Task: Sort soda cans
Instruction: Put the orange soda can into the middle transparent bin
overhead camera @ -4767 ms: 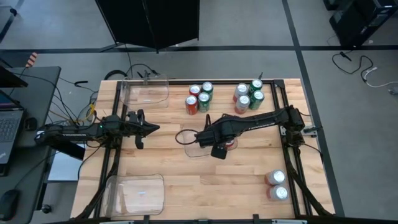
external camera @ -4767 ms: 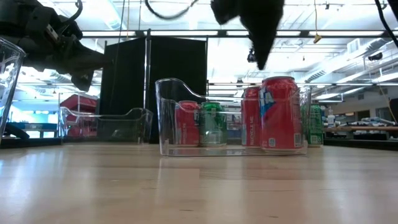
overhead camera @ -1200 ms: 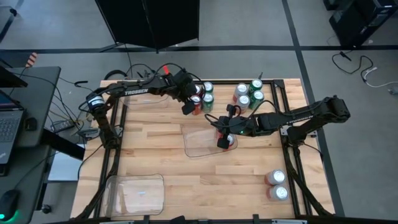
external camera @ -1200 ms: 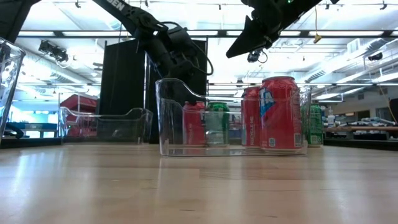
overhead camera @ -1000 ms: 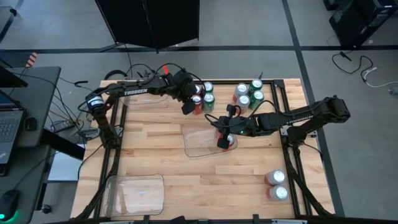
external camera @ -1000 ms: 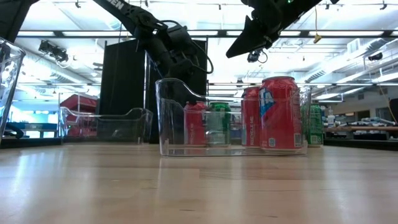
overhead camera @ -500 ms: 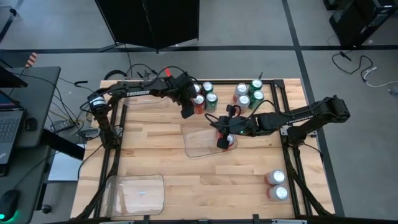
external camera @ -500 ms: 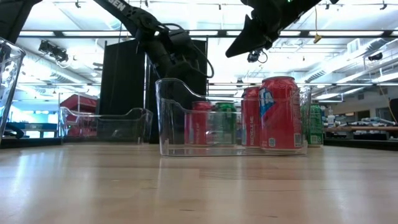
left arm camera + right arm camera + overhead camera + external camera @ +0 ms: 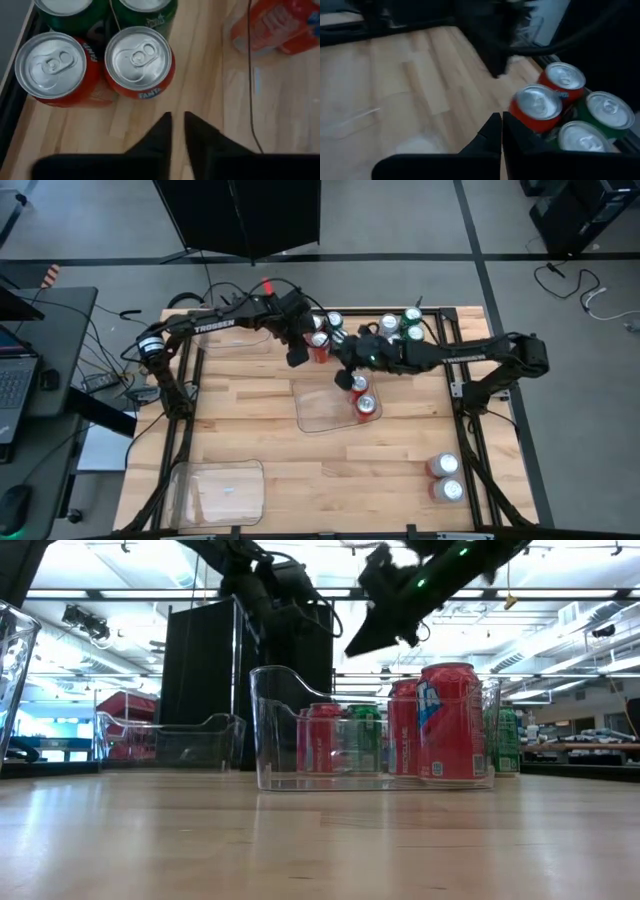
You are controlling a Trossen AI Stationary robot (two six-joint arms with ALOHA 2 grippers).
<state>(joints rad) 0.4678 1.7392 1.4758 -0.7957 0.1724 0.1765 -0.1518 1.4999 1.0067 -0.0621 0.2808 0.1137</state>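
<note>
At the far middle of the table two red soda cans (image 9: 140, 60) (image 9: 50, 67) and two green ones (image 9: 334, 322) stand upright in a group. My left gripper (image 9: 177, 122) hangs shut and empty well above the table in front of the red pair, also seen in the high view (image 9: 296, 360). My right gripper (image 9: 499, 122) is shut and empty, reaching in from the right (image 9: 343, 380) and pointing at the same red cans (image 9: 537, 105). Two more red cans (image 9: 365, 407) stand in the clear middle tray (image 9: 315, 415).
More cans (image 9: 392, 326) stand at the far right, partly under my right arm. Two silver cans (image 9: 445, 478) stand near the front right corner. Clear trays sit at the far left (image 9: 235, 330) and the near left (image 9: 220, 490). Both arms crowd the far middle.
My right gripper has swung from over the red cans in the middle tray toward the far edge and the left, up to the far red cans, and has closed. My left gripper has moved toward the far red cans. The far red and green cans have shifted slightly toward the table's right.
</note>
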